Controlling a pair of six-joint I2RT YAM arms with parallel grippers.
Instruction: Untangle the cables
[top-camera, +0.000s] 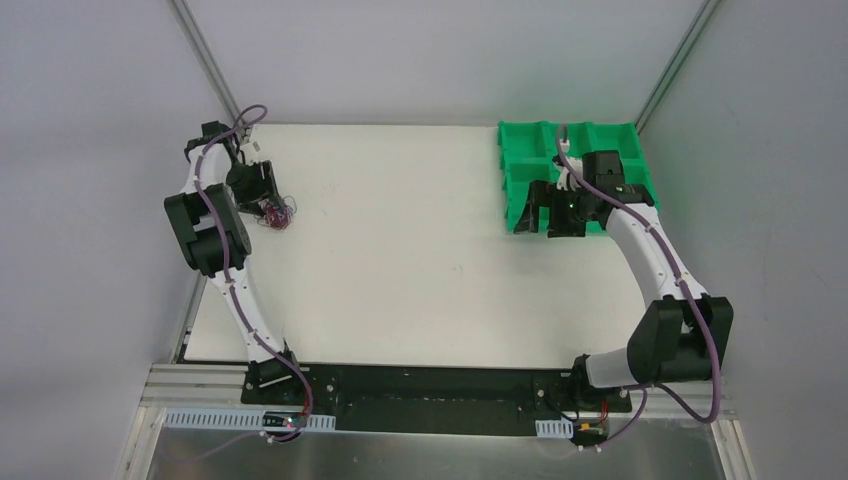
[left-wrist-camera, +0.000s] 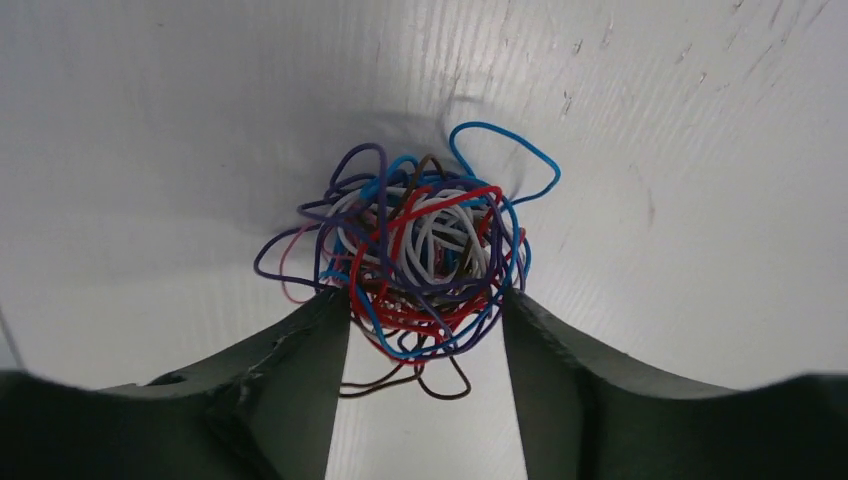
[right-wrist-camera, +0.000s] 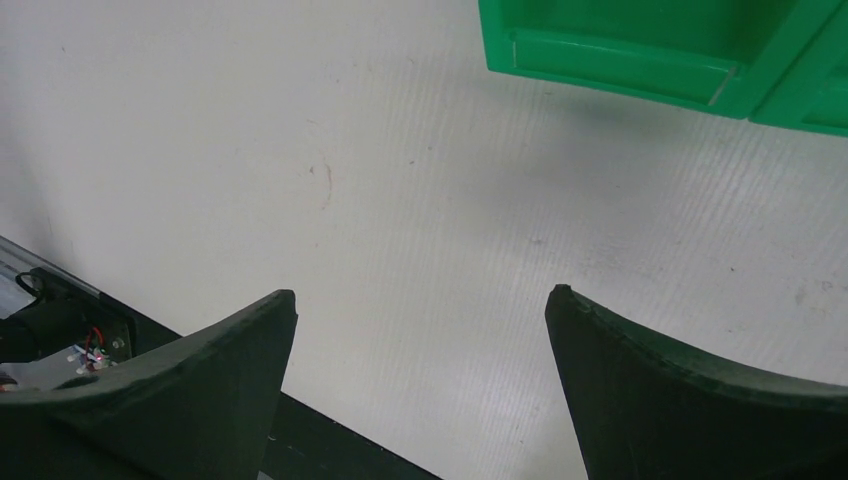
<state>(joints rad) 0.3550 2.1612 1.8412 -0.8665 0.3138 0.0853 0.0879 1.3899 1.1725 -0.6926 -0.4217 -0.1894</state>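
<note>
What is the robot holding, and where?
The right gripper is open and empty. The left gripper straddles the tangle of cables, its fingers touching both sides of the near half; whether it grips yet cannot be told.

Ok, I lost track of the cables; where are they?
In the top view, far left of the table, the cables lie balled between the left hand's fingers.

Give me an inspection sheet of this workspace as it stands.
surface: white table, faint scuff marks.
job's things: tangled cables, one ball of red, blue, purple and white wires, far left on the table.
clutter: green bins at the far right; nothing else seen.
grippers: left gripper, fingers flank the ball and touch its loops, grip uncertain; right gripper open above the table beside the bins.
cables: purple hoses run along both arms.
surroundings: grey walls, metal frame at the near edge.
</note>
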